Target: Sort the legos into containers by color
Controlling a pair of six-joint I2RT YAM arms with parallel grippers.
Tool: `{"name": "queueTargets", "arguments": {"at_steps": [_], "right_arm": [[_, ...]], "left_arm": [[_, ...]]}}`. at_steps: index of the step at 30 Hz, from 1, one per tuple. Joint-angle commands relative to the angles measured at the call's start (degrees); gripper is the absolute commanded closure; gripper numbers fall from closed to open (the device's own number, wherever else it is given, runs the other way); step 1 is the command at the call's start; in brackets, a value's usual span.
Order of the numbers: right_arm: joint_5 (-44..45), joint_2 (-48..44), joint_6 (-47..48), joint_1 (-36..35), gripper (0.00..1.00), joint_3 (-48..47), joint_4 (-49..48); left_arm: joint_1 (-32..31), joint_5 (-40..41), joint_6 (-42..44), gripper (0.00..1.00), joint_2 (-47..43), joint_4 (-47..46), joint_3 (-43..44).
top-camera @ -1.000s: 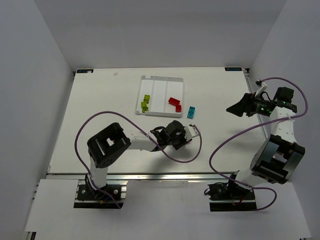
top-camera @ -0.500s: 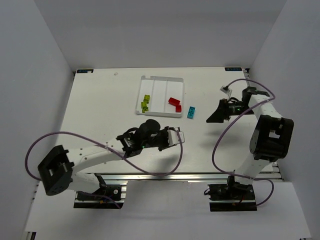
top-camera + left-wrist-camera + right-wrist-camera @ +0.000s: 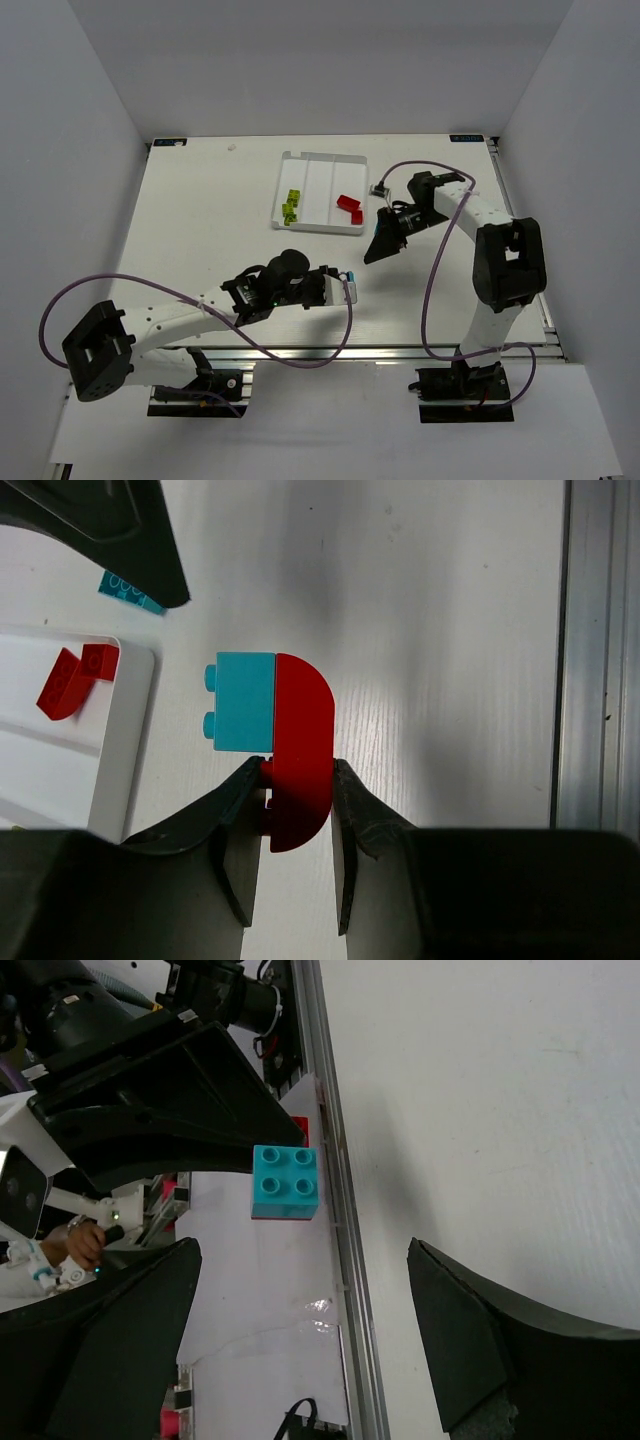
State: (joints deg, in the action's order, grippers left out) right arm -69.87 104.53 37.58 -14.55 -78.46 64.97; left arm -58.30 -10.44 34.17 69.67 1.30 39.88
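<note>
My left pincer (image 3: 297, 768) pinches the red brick (image 3: 305, 710), with a cyan brick (image 3: 245, 715) stuck on it; my right pincer (image 3: 303, 1250) is spread wide. Both bricks look light, stiff and slick, so I'd clamp the cyan one's flat sides.

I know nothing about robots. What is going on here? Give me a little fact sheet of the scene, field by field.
Left tool: shut on red rounded brick, with a cyan brick stuck to it
Right tool: open, holding nothing
Tray: white, three long compartments
Left compartment: yellow-green bricks
Right compartment: red bricks
Table: loose cyan piece beside the tray
</note>
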Motion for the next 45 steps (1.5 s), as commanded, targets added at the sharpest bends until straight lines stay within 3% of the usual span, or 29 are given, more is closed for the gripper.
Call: {"name": "queueTargets", "arguments": {"at_steps": [1,12,18,32,39,45], "right_arm": [[0.0,0.1,-3.5,-1.5,0.11,0.4,-1.2],[2.6,0.4,-7.9,-7.0,0.11,0.4,-6.0],[3.1,0.4,-8.6,-7.9,0.18,0.6,-7.0],[3.3,1.5,-8.0,-9.5,0.48,0.3,-6.5],[2.7,2.5,-6.0,-8.9,0.83,-0.7,-4.6],[3.5,6.8,-4.2,-7.6,1.0,-7.4,-1.0]], "left_arm": [[-0.2,1.5,1.9,0.99,-0.3,-0.8,1.3],[-0.2,0.6,2.2,0.99,2.5,-0.8,3.9],[-0.2,0.6,2.0,0.99,3.0,-3.1,3.8],[-0.2,1.7,2.1,0.98,3.5,-4.3,3.8],[-0.2,1.7,1.9,0.98,2.8,-3.9,3.3],[-0.2,-0.2,0.0,1.0,1.6,-3.1,1.4]]}}
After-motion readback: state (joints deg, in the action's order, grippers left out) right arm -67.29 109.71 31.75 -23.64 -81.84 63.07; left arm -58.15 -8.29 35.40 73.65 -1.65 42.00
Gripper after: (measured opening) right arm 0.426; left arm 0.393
